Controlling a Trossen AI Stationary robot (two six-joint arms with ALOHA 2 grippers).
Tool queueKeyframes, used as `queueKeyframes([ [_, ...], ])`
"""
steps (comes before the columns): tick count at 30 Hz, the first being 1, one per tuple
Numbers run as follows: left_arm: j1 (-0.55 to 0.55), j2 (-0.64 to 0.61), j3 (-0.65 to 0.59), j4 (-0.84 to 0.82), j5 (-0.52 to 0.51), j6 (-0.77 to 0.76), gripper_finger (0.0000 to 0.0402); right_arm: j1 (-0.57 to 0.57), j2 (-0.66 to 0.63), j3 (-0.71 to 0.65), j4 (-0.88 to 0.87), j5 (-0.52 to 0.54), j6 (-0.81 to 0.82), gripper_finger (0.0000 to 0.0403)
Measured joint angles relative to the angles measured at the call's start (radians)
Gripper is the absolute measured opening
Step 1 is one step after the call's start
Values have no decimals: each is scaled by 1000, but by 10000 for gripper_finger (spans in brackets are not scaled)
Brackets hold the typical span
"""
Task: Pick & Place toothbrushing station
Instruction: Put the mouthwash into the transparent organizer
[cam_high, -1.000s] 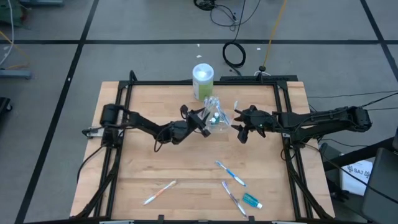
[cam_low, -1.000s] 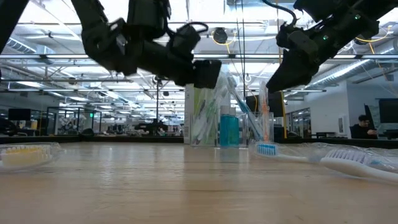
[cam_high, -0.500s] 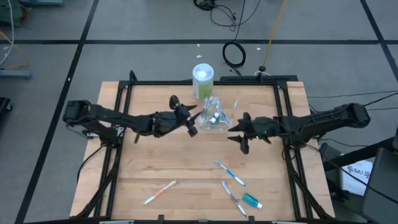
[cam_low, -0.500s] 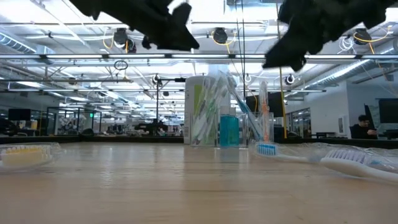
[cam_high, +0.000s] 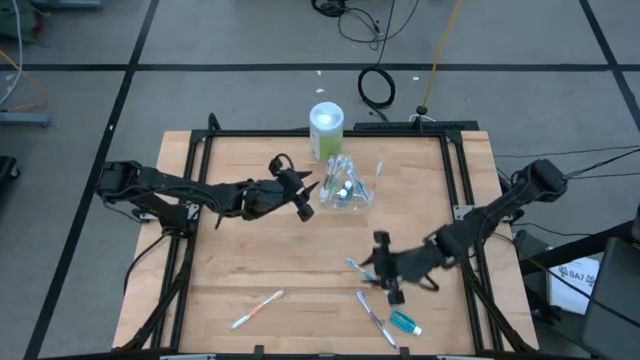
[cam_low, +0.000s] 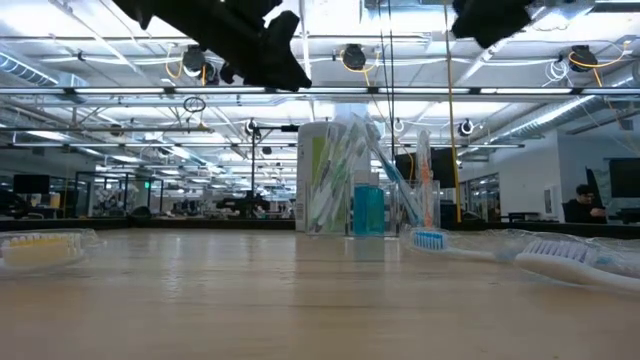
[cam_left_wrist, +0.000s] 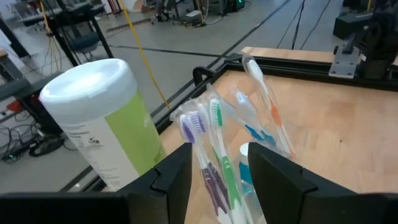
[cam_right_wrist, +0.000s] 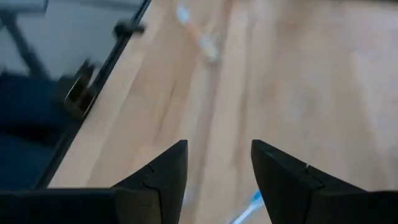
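With our right gripper (cam_high: 383, 268) open and empty above the blue brush (cam_high: 371, 278) at the table's five o'clock, we judge that brush light, stiff and slippery, best pinched mid-handle, while our left gripper (cam_high: 300, 192) waits open by the bag (cam_high: 345, 189).

Low view: both arms cut off by the top edge; fingertips of only the left gripper visible there.

Right wrist view: heavily blurred. A toothbrush (cam_right_wrist: 198, 31) at 12 o'clock is only a smear; another blue-tipped one (cam_right_wrist: 245, 210) at 6 o'clock is partly hidden between the fingers.

Left wrist view: lower part of the clear bag (cam_left_wrist: 233, 149) and its brushes is hidden behind the fingers.

High view: bag contents too small to count. Teal tube (cam_high: 404, 322) label unreadable.
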Motion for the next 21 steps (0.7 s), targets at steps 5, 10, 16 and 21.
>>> queueKeyframes([
  [5, 0, -1, 0, -10, 0, -38, 163, 90, 49, 57, -175, -8, 255, 171],
  [10, 0, -2, 0, -5, 44, -43, 163, 157, 57, 57, -297, -212, 669, 185],
  [16, 0, -2, 0, 4, 68, -14, 163, 234, 137, 57, -333, -374, 1044, 182],
  [21, 0, -2, 0, 32, 67, 55, 163, 283, 223, 57, -334, -551, 1358, 174],
])
